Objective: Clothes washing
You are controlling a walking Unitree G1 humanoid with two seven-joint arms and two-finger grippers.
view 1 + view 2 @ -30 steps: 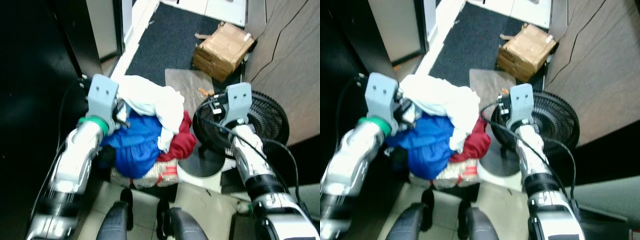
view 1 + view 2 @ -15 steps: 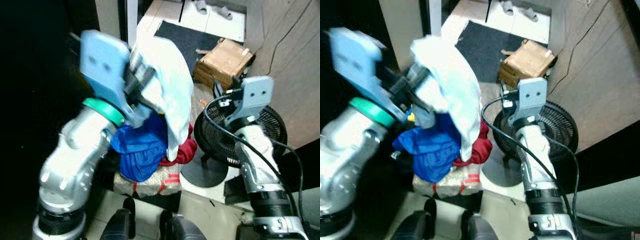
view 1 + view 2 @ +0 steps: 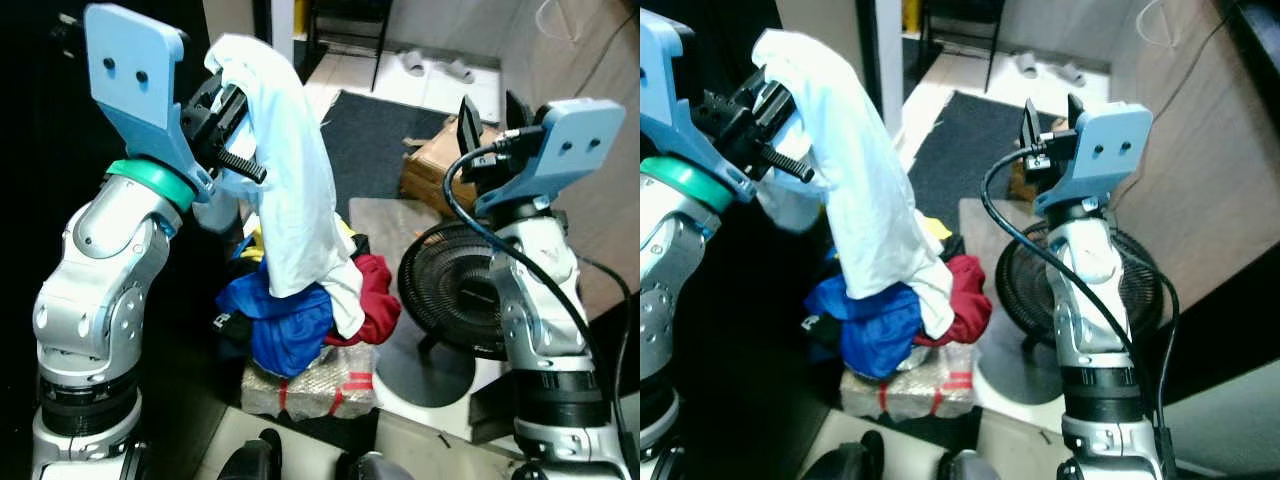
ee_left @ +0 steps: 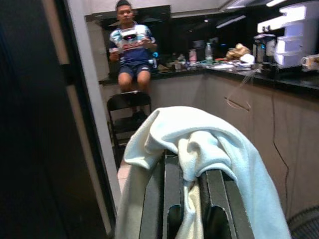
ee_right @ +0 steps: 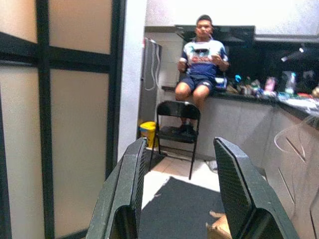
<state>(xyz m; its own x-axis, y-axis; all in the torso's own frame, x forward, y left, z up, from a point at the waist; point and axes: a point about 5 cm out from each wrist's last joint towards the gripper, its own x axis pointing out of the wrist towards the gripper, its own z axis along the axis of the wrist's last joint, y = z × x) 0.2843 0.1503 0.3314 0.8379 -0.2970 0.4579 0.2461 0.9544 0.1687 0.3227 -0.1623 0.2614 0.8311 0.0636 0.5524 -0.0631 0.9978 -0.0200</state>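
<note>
Left gripper up with white garment, above laundry pile.
Black fan (image 3: 462,300) and cardboard box (image 3: 432,172) sit right of the pile (image 3: 300,310); person (image 5: 202,64) seated on counter ahead. White garment (image 3: 290,190) hangs limp, tail touching blue and red clothes. Left gripper (image 4: 185,199) clamped on it; right gripper (image 5: 182,199) raised, fingers spread, empty.
</note>
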